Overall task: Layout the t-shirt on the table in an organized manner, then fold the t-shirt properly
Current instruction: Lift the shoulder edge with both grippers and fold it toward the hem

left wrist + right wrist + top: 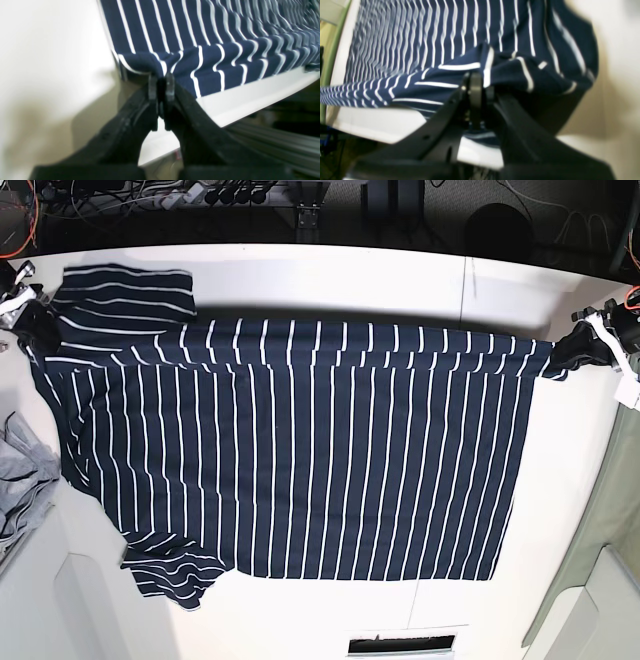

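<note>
Left gripper (161, 81) jaws together, clamped on t-shirt (300, 450) hem corner at table (330, 275) far edge, base view's right end. Right gripper (477, 82) jaws together, pinching bunched shirt fabric at opposite corner, by sleeve. Shirt edge stretched taut between both grippers; rest spreads flat across table toward near side. Grey cloth (20, 475) just beside shirt's sleeve end.

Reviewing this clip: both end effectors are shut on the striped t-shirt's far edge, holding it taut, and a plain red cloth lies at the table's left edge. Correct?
One detail is wrong: the cloth at the table's left edge is grey, not red, as the base view shows. The rest holds: left end effector and right end effector are shut on the t-shirt, its far edge taut.
</note>
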Action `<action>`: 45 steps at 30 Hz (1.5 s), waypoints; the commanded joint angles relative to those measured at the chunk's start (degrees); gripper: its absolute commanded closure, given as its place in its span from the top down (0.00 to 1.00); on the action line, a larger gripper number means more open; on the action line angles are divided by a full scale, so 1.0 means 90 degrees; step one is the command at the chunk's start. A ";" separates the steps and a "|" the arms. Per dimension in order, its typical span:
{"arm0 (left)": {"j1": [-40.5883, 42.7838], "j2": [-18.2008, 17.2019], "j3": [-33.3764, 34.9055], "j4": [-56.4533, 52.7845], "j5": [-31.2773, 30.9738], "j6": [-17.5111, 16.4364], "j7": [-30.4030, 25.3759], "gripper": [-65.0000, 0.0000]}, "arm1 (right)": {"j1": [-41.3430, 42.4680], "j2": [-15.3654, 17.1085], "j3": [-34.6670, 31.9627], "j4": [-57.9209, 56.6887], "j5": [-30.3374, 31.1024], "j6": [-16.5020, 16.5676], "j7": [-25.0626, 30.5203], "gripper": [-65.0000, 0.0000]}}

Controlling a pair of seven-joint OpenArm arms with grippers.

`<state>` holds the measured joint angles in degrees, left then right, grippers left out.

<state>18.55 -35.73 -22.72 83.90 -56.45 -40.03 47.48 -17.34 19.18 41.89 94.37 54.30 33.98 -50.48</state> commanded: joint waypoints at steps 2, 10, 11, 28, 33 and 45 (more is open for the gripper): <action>-0.0073 -0.0177 0.0114 0.0032 0.0481 0.0003 -0.0673 0.00 | 0.0282 0.0124 -0.0002 -0.0044 -0.0092 -0.0012 0.0243 0.00; -0.1241 -0.0175 0.0906 -0.0648 0.1430 0.0003 -0.1154 0.00 | 0.1576 0.0124 -0.0386 -0.0848 -0.0714 -0.0015 0.0619 0.00; -0.1418 -0.0175 0.0984 -0.0840 0.1506 0.0003 -0.1246 0.00 | 0.1732 0.0124 -0.0454 -0.1005 -0.0850 -0.0015 0.0702 0.00; -0.3558 -0.0143 0.2433 -0.3344 0.2290 0.0003 -0.1960 0.28 | 0.3881 0.0073 -0.1955 -0.3130 -0.2324 -0.0087 0.1258 0.56; -0.3512 -0.0177 0.2057 -0.3276 0.1530 0.0003 -0.1003 0.39 | 0.3820 0.0087 -0.1474 -0.3026 -0.2302 -0.0136 0.0818 0.59; -0.2285 -0.0155 0.0593 -0.2492 -0.0323 0.0003 -0.0245 0.48 | 0.2586 0.0126 0.0335 -0.2705 -0.2188 -0.0143 0.1384 0.59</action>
<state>-1.41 -35.75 -16.91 60.49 -57.95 -39.46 46.17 5.34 19.03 44.62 69.12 33.63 32.16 -38.96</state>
